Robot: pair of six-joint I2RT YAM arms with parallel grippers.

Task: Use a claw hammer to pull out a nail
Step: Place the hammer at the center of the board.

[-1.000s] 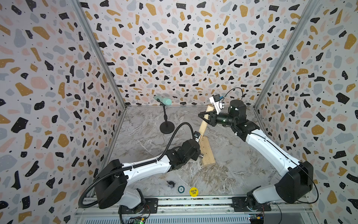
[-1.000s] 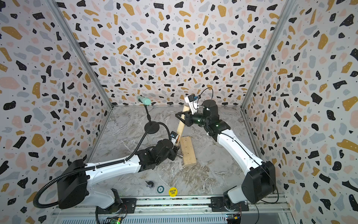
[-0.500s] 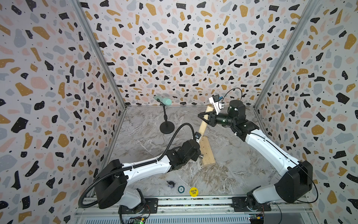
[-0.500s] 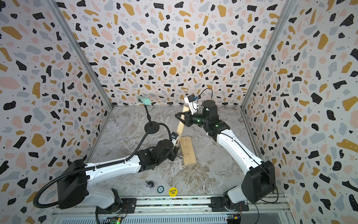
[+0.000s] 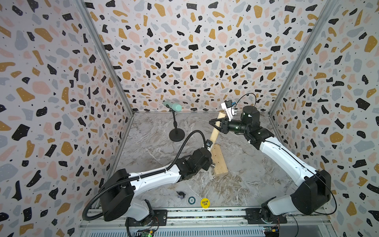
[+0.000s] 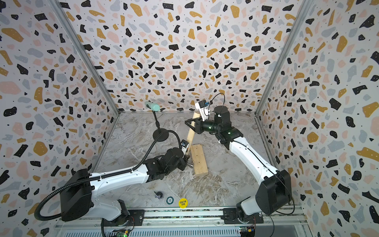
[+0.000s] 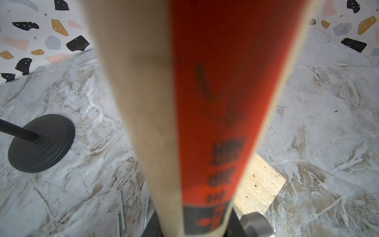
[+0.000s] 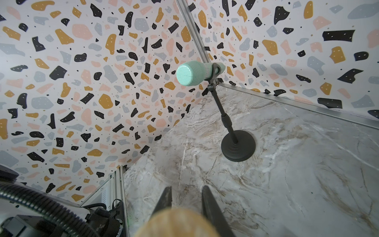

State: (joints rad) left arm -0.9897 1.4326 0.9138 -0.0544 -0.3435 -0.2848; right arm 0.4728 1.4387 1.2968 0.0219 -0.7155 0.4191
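In both top views the claw hammer [image 5: 214, 133] [image 6: 190, 135] stands steeply against the wood block [image 5: 220, 162] [image 6: 199, 162]. Its long axis runs from the steel head, low beside the block's left long side, up past the block's far end to the butt, which points toward the back wall. The right gripper [image 5: 212, 123] [image 6: 187, 123] pinches the pale handle near the butt, high above the block's far end. The left gripper [image 6: 185, 160] sits down by the head, mostly hidden under its own wrist, so from up here I cannot tell how its jaws stand.

The left wrist view fills that in. It looks up along the handle [image 7: 205, 102], and dark jaw parts press against both sides of the handle just above the head. Only here do I see the orange-and-black label and the silver striking face at the block's [image 7: 258, 184] edge. Only here, too, are three loose nails [image 7: 121, 207], lying flat on the floor across the handle from the block.

The right wrist view shows what the others miss. Its two dark fingers [image 8: 164, 202] hug the rounded butt [image 8: 176, 223] between them. The block itself is out of sight here.
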